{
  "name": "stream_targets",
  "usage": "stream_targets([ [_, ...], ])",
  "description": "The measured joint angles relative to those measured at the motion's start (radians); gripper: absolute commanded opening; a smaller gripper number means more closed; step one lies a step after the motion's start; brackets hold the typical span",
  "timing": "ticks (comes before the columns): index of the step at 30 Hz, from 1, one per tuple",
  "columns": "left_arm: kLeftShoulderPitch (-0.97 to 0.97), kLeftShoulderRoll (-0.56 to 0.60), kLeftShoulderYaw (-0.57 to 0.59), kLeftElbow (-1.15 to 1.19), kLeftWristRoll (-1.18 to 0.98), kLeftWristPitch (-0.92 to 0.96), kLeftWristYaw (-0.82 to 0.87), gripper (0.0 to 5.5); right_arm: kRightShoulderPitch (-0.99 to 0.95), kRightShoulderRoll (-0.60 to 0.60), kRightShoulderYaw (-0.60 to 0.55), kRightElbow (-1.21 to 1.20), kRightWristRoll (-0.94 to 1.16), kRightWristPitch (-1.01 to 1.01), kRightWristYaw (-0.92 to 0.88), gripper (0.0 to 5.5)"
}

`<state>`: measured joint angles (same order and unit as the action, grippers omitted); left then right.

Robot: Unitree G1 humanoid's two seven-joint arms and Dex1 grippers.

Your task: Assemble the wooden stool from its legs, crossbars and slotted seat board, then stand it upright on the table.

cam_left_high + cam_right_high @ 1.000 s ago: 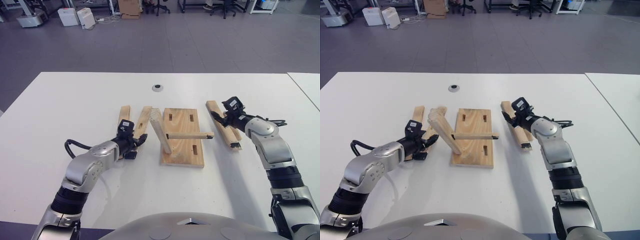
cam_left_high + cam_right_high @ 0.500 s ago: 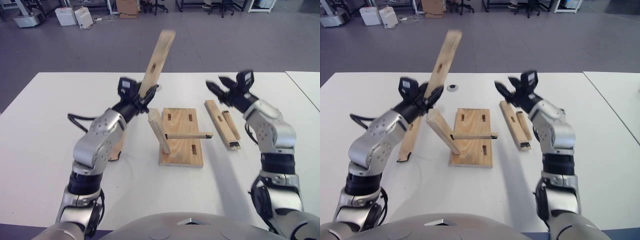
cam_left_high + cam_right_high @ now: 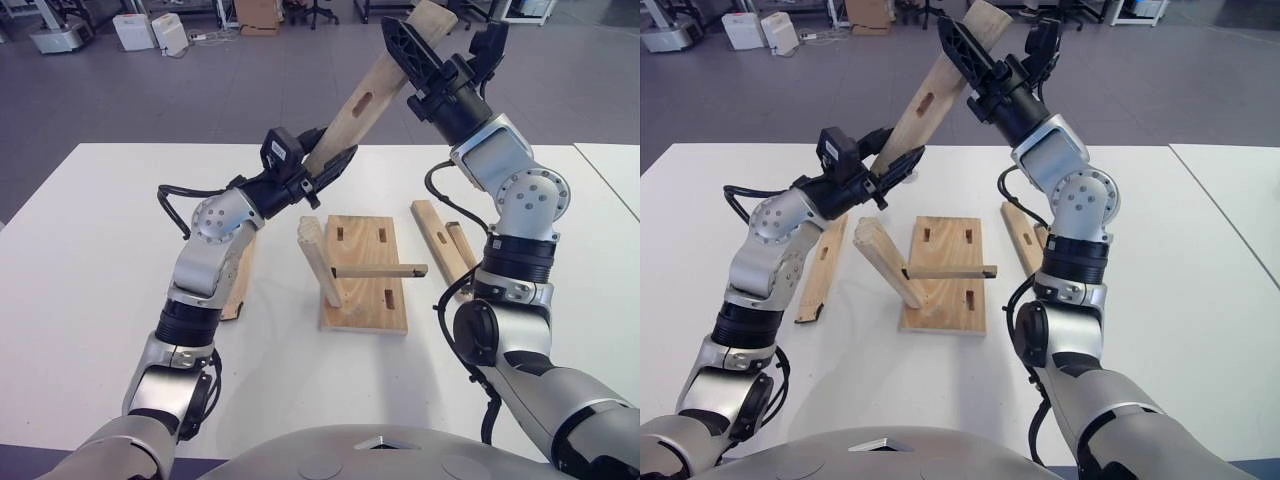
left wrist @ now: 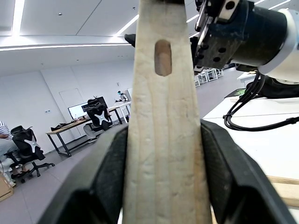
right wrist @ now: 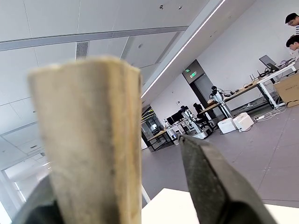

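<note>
Two grippers meet on one raised leg (image 3: 352, 118), held in the air above the table (image 3: 90, 260) behind the seat board (image 3: 362, 310). The left gripper (image 3: 325, 172) is clamped on the lower part of this leg, with a finger (image 4: 105, 182) pressed to each side. The leg slants up and toward the robot's right, its slot facing the head camera. The right gripper (image 3: 440, 30) is spread wide at the leg's upper end, one finger (image 5: 210, 191) on either side. A gap shows between that finger and the wood, so it straddles the end without pinching it.

Compared with one second earlier, both arms have left the tabletop. The left gripper was then low among a pair of legs on the left, and the right gripper low at the pieces on the right. Half a second earlier the left arm had already lifted the leg steeply, while the right gripper hung empty and open, apart from it. Since then the leg has tipped farther to the right and the right gripper has come up to its top end.

Unchanged: the seat board flat on the table, a tilted leg (image 3: 320, 262) set in it, and a crossbar (image 3: 385, 270) jutting from that leg to the right over the board. One spare leg (image 3: 238, 285) lies left of the board. A long piece (image 3: 437, 240) and a shorter piece (image 3: 463, 255) lie side by side to its right.
</note>
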<state>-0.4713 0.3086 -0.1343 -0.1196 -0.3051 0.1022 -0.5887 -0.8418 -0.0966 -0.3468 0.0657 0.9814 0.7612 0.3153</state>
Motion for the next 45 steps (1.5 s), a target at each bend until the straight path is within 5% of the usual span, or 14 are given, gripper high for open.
stream_targets([
  [8, -0.004, 0.03, 0.001, 0.021, 0.042, -0.028, -0.067, 2.08, 0.03, -0.036, -0.009, -0.046, 0.072, 0.051, -0.005, 1.04],
  [14, -0.003, 0.042, 0.007, 0.011, 0.061, -0.027, -0.074, 3.15, 0.129, -0.052, -0.039, -0.127, 0.121, 0.078, -0.073, 1.0],
  [19, 0.196, 0.139, 0.161, -0.086, 0.043, 0.026, -0.044, 4.01, 0.493, -0.123, -0.174, -0.396, 0.201, 0.118, -0.234, 1.0],
  [21, 0.237, 0.14, 0.225, -0.168, 0.009, 0.081, 0.009, 4.05, 0.737, -0.09, -0.209, -0.55, 0.331, 0.131, -0.353, 1.0],
  [26, 0.264, 0.114, 0.233, -0.335, -0.044, 0.203, 0.082, 4.05, 0.979, -0.123, -0.221, -0.69, 0.442, 0.116, -0.503, 1.0],
  [37, 0.275, 0.107, 0.198, -0.385, -0.038, 0.244, 0.12, 4.05, 1.002, -0.242, -0.135, -0.734, 0.405, -0.013, -0.61, 1.0],
  [45, 0.289, 0.104, 0.195, -0.397, -0.038, 0.248, 0.132, 4.05, 0.966, -0.384, -0.089, -0.727, 0.669, -0.032, -0.789, 1.0],
])
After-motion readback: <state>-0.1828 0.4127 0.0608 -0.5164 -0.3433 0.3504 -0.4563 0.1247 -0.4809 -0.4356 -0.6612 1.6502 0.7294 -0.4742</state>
